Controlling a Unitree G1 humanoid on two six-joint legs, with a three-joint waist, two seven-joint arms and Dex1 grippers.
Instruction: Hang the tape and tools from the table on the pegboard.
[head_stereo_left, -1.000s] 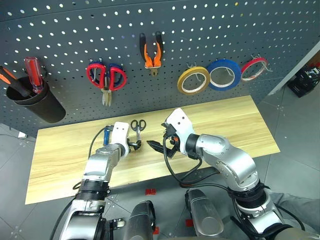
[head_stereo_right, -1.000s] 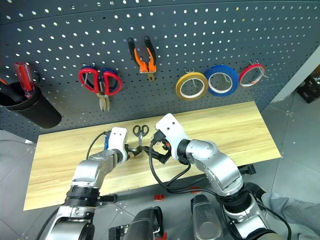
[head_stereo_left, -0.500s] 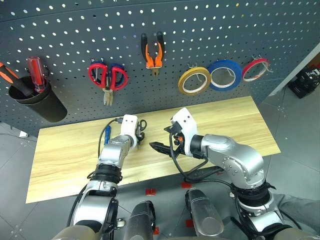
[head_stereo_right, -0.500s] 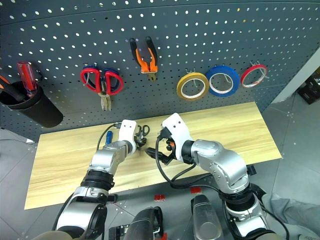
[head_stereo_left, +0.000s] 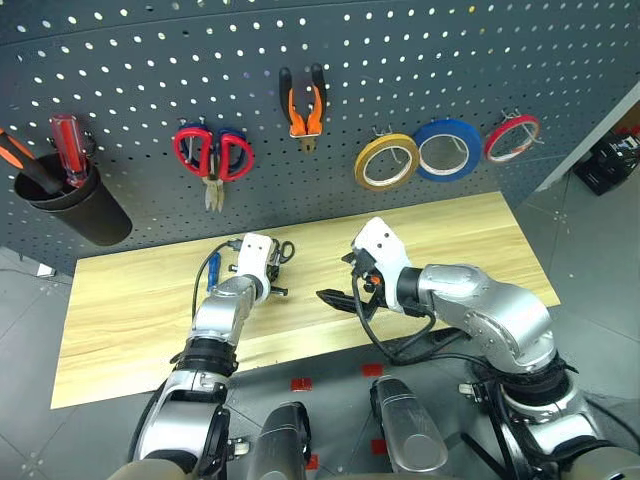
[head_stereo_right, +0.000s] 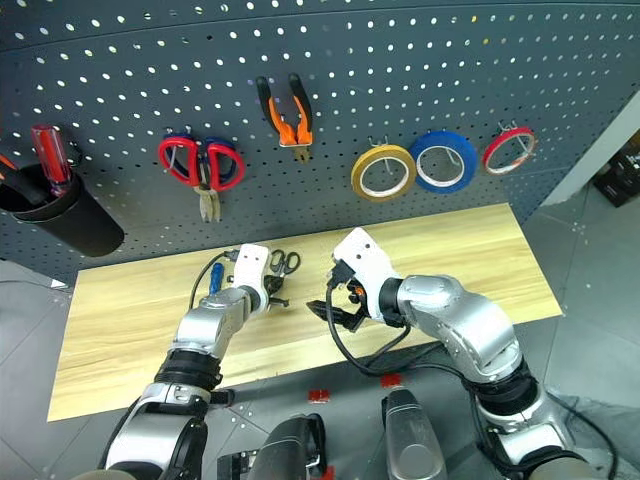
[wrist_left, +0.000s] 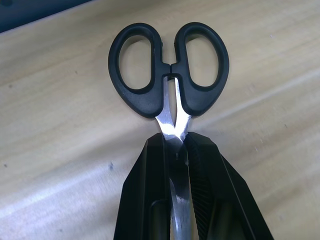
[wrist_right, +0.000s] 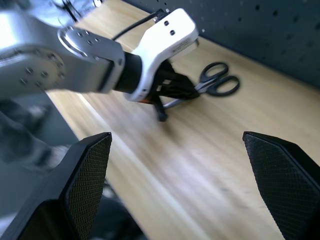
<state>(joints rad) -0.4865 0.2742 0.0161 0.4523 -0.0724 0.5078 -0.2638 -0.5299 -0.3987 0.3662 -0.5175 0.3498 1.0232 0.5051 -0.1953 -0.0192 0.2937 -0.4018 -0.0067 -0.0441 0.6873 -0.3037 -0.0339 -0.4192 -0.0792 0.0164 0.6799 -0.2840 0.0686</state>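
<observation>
Left eye view: the pegboard (head_stereo_left: 420, 60) is the landmark. On it hang the red-and-blue scissors (head_stereo_left: 212, 155), the orange-and-black pliers (head_stereo_left: 303, 104), the yellow roll (head_stereo_left: 386, 161), the blue roll (head_stereo_left: 449, 149) and the thin red tape (head_stereo_left: 511, 137). At its far left end a black cup (head_stereo_left: 78, 206) holds a red screwdriver (head_stereo_left: 68, 147) and an orange one. Below the pegboard, on the wooden surface (head_stereo_left: 480, 250), the left gripper (head_stereo_left: 274, 280) has its jaws clamped on the blades of the small black scissors (head_stereo_left: 281, 252); the blue screwdriver (head_stereo_left: 213, 271) lies just beside that arm. The right gripper (head_stereo_left: 335, 298) hovers near, jaws wide, holding nothing.

Left wrist view: both black fingers (wrist_left: 152, 190) pinch the steel blades, the handles lying flat on the surface, pointing toward the pegboard.

Right wrist view: the right jaws stand wide apart, with the scissors between the left gripper and the pegboard.
</observation>
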